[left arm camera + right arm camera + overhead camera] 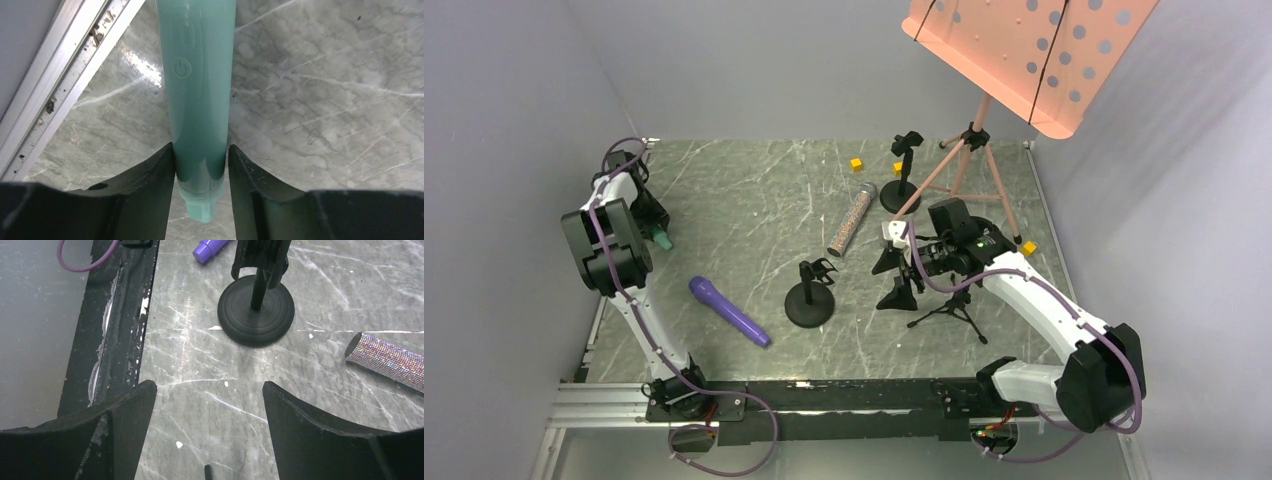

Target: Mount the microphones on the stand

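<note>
1. The grey marbled desk carries everything. The salmon perforated music stand on its tripod looms at the far right, and a microphone swung high that way could clip it.
2. The right jaws stand spread and empty, raised over the desk near the black round-based clip stand. A careless reach could knock it over.
3. The left jaws pinch the teal-green stick microphone close to its tail end, by the desk's left edge. Gripped so far from its middle, the smooth body may droop or slide out on lifting — and then miss the clip.
4. The purple stick microphone lies left of that stand and the glittery pinkish-tan microphone lies beyond it — neither is mounted.
5. Small yellow cubes sit towards the back.
</note>
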Robot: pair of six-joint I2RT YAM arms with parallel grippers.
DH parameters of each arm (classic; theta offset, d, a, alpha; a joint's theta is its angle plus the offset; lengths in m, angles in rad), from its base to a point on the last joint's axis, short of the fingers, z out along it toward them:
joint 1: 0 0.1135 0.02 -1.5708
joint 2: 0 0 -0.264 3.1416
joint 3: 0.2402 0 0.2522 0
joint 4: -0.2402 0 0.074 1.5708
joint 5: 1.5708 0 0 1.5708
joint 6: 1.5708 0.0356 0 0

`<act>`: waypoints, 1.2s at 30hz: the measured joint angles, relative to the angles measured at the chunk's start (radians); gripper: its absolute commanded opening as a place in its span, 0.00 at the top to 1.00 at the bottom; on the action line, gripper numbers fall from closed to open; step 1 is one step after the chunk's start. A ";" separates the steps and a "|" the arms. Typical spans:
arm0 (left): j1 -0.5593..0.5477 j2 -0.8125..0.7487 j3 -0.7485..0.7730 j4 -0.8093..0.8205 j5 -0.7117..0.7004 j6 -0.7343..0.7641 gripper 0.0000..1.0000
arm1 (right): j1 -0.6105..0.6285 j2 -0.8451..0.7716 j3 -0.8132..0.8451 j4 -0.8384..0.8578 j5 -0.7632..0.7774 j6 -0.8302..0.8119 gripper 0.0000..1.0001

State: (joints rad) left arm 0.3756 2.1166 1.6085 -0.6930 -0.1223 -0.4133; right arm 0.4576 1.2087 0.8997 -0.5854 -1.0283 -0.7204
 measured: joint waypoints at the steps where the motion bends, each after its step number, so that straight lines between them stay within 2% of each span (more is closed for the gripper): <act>1: 0.000 0.010 0.017 -0.014 0.002 0.005 0.54 | 0.005 0.006 0.003 -0.005 0.004 -0.005 0.16; 3: 0.000 0.021 0.040 -0.024 0.005 0.009 0.54 | 0.013 0.017 0.006 -0.013 0.010 -0.013 0.16; 5: 0.000 0.027 0.053 -0.026 0.011 0.011 0.61 | 0.019 0.026 0.010 -0.023 0.013 -0.019 0.15; 13: 0.002 0.028 0.056 -0.021 0.047 0.038 0.93 | 0.021 0.031 0.016 -0.036 0.028 -0.021 0.14; 17: 0.004 -0.033 -0.032 0.027 0.092 0.057 0.99 | 0.016 0.031 0.020 -0.037 0.034 -0.021 0.13; 20: 0.003 -0.155 -0.163 0.083 0.171 0.065 1.00 | -0.001 0.020 0.022 -0.042 0.033 -0.020 0.12; 24: 0.002 -0.401 -0.338 0.198 0.329 0.069 1.00 | -0.014 0.003 0.056 -0.061 0.034 -0.012 0.10; 29: -0.042 -0.756 -0.545 0.459 0.549 0.019 1.00 | -0.014 0.021 0.244 -0.164 0.033 -0.013 0.10; 32: -0.141 -0.918 -0.630 0.620 0.650 -0.026 1.00 | -0.014 0.070 0.424 -0.218 0.016 0.012 0.10; 36: -0.381 -1.064 -0.683 0.783 0.701 -0.076 1.00 | -0.014 0.113 0.558 -0.198 -0.033 0.158 0.10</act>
State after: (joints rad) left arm -0.0051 1.0527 0.9253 0.0898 0.5789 -0.4896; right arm 0.4435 1.3212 1.4582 -0.7837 -1.0611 -0.5629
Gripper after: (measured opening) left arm 0.380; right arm 0.900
